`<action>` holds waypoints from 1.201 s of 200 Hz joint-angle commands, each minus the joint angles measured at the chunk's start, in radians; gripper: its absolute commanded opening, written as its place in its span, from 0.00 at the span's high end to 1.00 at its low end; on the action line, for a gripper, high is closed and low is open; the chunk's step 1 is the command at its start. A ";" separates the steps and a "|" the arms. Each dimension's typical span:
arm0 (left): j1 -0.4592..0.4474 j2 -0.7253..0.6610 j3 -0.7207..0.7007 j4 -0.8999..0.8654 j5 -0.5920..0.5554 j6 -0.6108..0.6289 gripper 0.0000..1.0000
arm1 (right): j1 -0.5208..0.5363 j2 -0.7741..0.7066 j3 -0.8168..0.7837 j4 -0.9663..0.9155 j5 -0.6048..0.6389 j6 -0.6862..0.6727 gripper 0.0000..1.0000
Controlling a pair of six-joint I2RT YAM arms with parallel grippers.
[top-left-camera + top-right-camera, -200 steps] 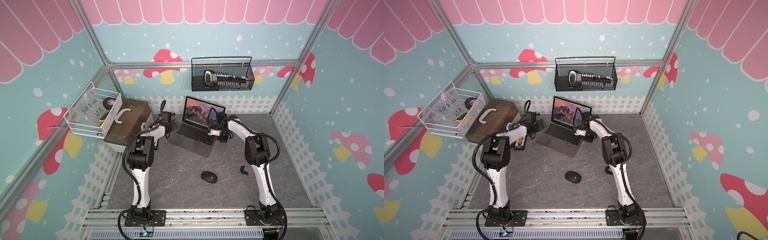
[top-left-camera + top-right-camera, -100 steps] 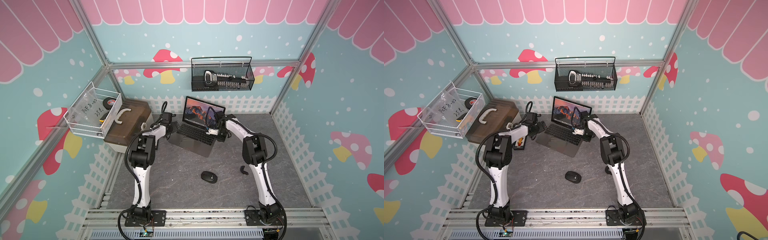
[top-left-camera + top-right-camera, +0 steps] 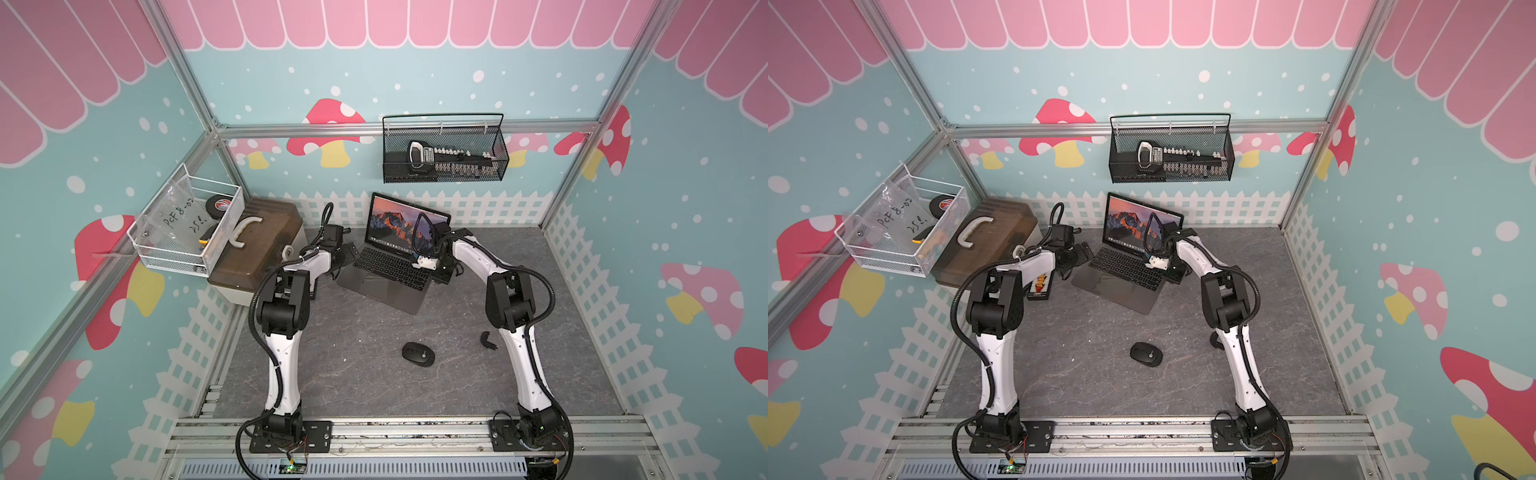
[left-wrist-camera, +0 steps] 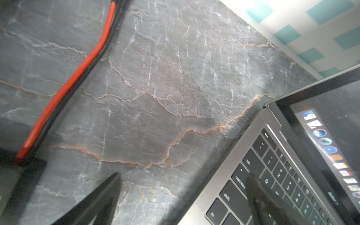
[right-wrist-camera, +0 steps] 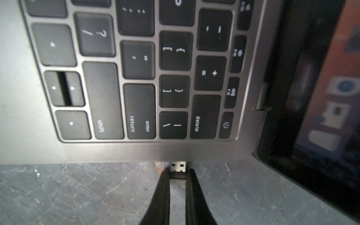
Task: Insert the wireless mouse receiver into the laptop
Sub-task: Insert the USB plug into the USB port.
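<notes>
The laptop (image 3: 384, 291) (image 3: 1117, 286) stands open at the back of the table, an orange mountain on its screen. In the right wrist view my right gripper (image 5: 178, 173) is shut on the wireless mouse receiver (image 5: 177, 166). The receiver's silver plug points at the laptop's side edge (image 5: 136, 152) and its tip meets that edge below the backslash and delete keys. Most of the plug still shows. My left gripper (image 4: 183, 177) is open at the laptop's other side, one finger (image 4: 253, 187) over the caps-lock key and one over the table. The black mouse (image 3: 418, 354) (image 3: 1145, 354) lies in front.
A black curved shell piece (image 3: 487, 340) lies by the right arm. A brown toolbox (image 3: 257, 245) and a white wire basket (image 3: 187, 228) sit at the back left. A black mesh basket (image 3: 444, 153) hangs on the back wall. A red-and-black cable (image 4: 68, 87) crosses the table near the left gripper.
Both arms have shifted only slightly. The right gripper has edged toward the laptop's side with the receiver still in it.
</notes>
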 commanded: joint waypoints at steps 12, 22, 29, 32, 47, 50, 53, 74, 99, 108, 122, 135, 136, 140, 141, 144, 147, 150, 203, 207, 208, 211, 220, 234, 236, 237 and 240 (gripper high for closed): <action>0.004 0.039 -0.002 -0.032 0.039 0.001 0.01 | 0.004 -0.001 -0.023 0.028 -0.079 0.030 0.90; -0.001 0.040 -0.007 -0.031 0.039 0.006 0.01 | 0.003 0.000 -0.026 0.030 -0.075 0.032 0.90; -0.004 0.040 -0.011 -0.031 0.037 0.009 0.01 | 0.004 -0.001 -0.027 0.031 -0.072 0.034 0.90; -0.005 0.040 -0.014 -0.031 0.037 0.009 0.01 | 0.003 0.000 -0.029 0.032 -0.069 0.035 0.90; -0.007 0.041 -0.021 -0.030 0.037 0.009 0.01 | 0.004 -0.001 -0.034 0.036 -0.067 0.037 0.90; -0.006 0.042 -0.022 -0.030 0.037 0.007 0.01 | 0.002 -0.002 -0.035 0.037 -0.065 0.037 0.90; -0.006 0.042 -0.021 -0.029 0.037 0.006 0.01 | 0.002 -0.003 -0.036 0.038 -0.064 0.037 0.90; -0.006 0.043 -0.021 -0.029 0.038 0.008 0.01 | -0.004 -0.012 -0.046 0.050 -0.069 0.041 0.91; -0.006 0.042 -0.021 -0.026 0.048 0.017 0.01 | -0.010 -0.019 -0.049 0.055 -0.102 0.040 0.91; -0.008 0.043 -0.020 -0.024 0.054 0.020 0.01 | -0.009 -0.020 -0.048 0.056 -0.126 0.040 0.91; -0.012 0.048 -0.020 -0.023 0.060 0.025 0.01 | -0.010 -0.022 -0.048 0.061 -0.154 0.046 0.91; -0.018 0.053 -0.018 -0.023 0.061 0.031 0.01 | -0.007 -0.020 -0.048 0.067 -0.178 0.049 0.91; -0.019 0.053 -0.019 -0.023 0.062 0.032 0.01 | -0.007 -0.021 -0.049 0.067 -0.179 0.049 0.91; -0.021 0.055 -0.019 -0.023 0.062 0.034 0.01 | -0.005 -0.021 -0.050 0.069 -0.183 0.049 0.91; -0.022 0.055 -0.019 -0.023 0.062 0.033 0.01 | -0.005 -0.019 -0.050 0.069 -0.184 0.049 0.91; -0.022 0.058 -0.017 -0.026 0.064 0.032 0.01 | -0.006 -0.018 -0.050 0.069 -0.187 0.049 0.91; -0.021 0.060 -0.016 -0.029 0.069 0.031 0.01 | -0.006 -0.017 -0.050 0.070 -0.189 0.048 0.91; -0.022 0.060 -0.015 -0.030 0.074 0.031 0.01 | -0.006 -0.018 -0.050 0.071 -0.190 0.048 0.91; -0.022 0.058 -0.018 -0.036 0.076 0.040 0.01 | -0.012 -0.017 -0.054 0.078 -0.180 0.038 0.91; -0.021 0.059 -0.017 -0.039 0.080 0.040 0.01 | -0.014 -0.020 -0.053 0.081 -0.184 0.038 0.92; -0.022 0.059 -0.018 -0.041 0.081 0.040 0.01 | -0.014 -0.021 -0.054 0.082 -0.186 0.039 0.92; -0.022 0.060 -0.017 -0.043 0.080 0.040 0.01 | -0.013 -0.021 -0.054 0.083 -0.193 0.041 0.92; -0.022 0.062 -0.016 -0.049 0.083 0.040 0.01 | -0.013 -0.026 -0.053 0.092 -0.211 0.046 0.91; -0.022 0.062 -0.016 -0.055 0.086 0.040 0.01 | -0.014 -0.031 -0.052 0.108 -0.239 0.051 0.92; -0.022 0.063 -0.015 -0.057 0.085 0.040 0.01 | -0.012 -0.032 -0.052 0.110 -0.241 0.053 0.92; -0.022 0.063 -0.016 -0.058 0.085 0.039 0.01 | -0.013 -0.033 -0.051 0.111 -0.242 0.052 0.92; -0.022 0.062 -0.017 -0.059 0.084 0.039 0.01 | -0.013 -0.033 -0.050 0.114 -0.244 0.053 0.92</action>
